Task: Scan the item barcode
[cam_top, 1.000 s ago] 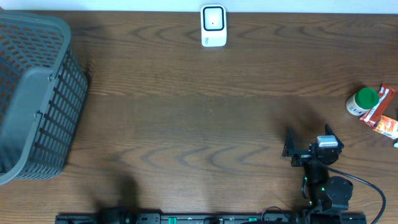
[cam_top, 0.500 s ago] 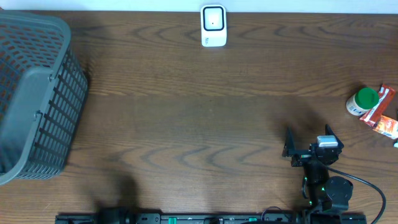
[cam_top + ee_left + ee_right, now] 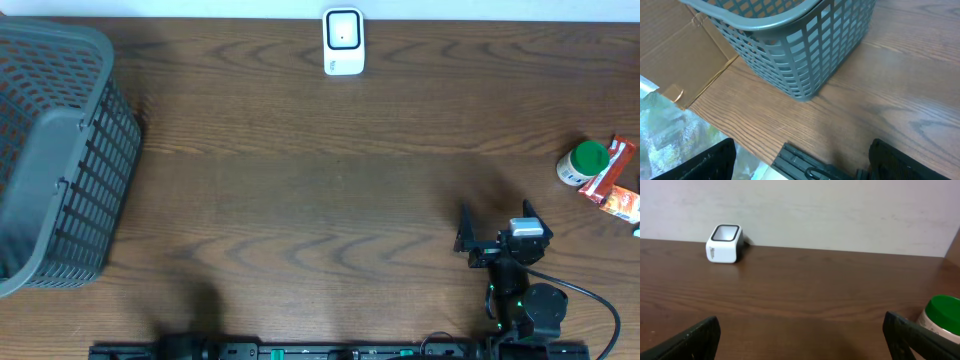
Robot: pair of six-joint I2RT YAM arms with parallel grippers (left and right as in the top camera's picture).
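The white barcode scanner [image 3: 342,41] stands at the table's far edge; the right wrist view has it at the back left [image 3: 725,243]. The items lie at the right edge: a white jar with a green lid [image 3: 581,163] [image 3: 941,315] and a red packet [image 3: 612,168]. My right gripper [image 3: 495,222] [image 3: 802,337] hovers open near the front, left of the items, with nothing between its fingers. My left gripper [image 3: 802,162] is open and empty by the front left table edge; the overhead view does not show it.
A large grey mesh basket [image 3: 55,150] [image 3: 790,45] fills the left side of the table. A second orange-red packet [image 3: 622,202] lies by the right edge. Brown cardboard [image 3: 680,55] lies beyond the table's left edge. A black rail [image 3: 300,351] runs along the front.
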